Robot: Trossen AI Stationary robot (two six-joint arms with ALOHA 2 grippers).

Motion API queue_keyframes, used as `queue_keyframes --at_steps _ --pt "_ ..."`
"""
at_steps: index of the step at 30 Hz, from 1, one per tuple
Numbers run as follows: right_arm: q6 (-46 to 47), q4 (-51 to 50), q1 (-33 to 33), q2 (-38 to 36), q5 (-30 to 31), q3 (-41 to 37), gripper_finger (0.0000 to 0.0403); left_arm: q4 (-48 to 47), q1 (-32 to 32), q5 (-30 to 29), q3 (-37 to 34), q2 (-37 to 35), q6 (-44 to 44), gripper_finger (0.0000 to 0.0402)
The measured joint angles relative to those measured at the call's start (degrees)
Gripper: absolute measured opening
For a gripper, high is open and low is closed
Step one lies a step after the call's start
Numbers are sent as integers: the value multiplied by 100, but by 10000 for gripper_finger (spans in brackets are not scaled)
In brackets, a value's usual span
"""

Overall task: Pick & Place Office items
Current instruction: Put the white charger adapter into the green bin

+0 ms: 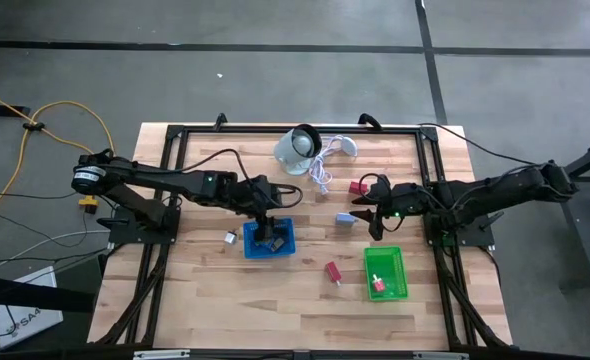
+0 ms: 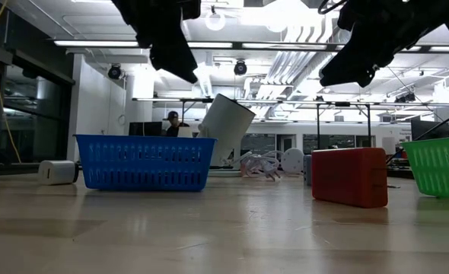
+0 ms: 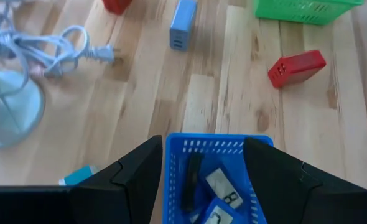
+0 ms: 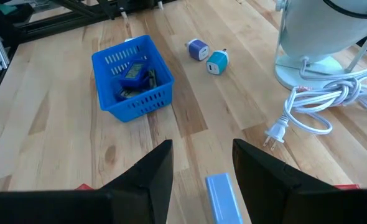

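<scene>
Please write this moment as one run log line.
left pincer: open, above blue basket | right pincer: open, empty, above pale blue block | red block: on table

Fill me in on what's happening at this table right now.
Two robot arms are sorting small office items into baskets. The left gripper hangs open over the blue basket, which already holds a few dark pieces. The right gripper is open above the pale blue block, holding nothing. The green basket has one red piece in it; a red block and a couple of small bits lie loose on the table.
</scene>
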Motion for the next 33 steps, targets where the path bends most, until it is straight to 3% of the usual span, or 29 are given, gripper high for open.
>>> queue_keyframes --at_steps 11,17,23,33 --pt "0 0 0 0 0 0 152 -892 0 41 2 2 -465 216" --pt "1 0 2 2 0 0 152 -1637 17 17 4 -161 -1242 216" --pt "1 9 0 2 0 0 152 -2449 -111 -651 -63 -449 -2766 216" --pt "1 21 2 2 0 0 152 -3704 -852 -1048 -87 -459 -5641 216"
